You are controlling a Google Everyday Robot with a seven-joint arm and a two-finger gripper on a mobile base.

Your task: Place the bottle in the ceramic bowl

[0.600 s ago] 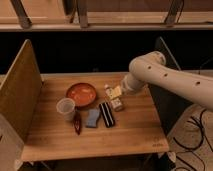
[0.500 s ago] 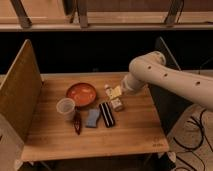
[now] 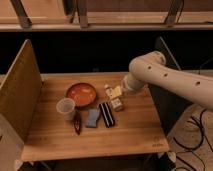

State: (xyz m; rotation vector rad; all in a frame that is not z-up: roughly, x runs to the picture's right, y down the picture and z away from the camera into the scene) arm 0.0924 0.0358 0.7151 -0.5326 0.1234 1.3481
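Note:
The orange-red ceramic bowl [image 3: 81,94] sits on the wooden table [image 3: 130,132], left of centre, and holds nothing. The small pale bottle [image 3: 112,95], with its white cap pointing to the back, is just to the right of the bowl, on or just above the tabletop. My gripper [image 3: 118,98] reaches down from the white arm [image 3: 160,75] on the right and is just to the right of the bottle in the picture. I cannot tell whether it holds the bottle.
A translucent plastic cup [image 3: 65,108] stands in front of the bowl. A dark red item [image 3: 77,122], a blue sponge [image 3: 92,118] and a black bar [image 3: 106,114] lie in a row near the middle. A tall wooden panel [image 3: 19,92] walls off the left side.

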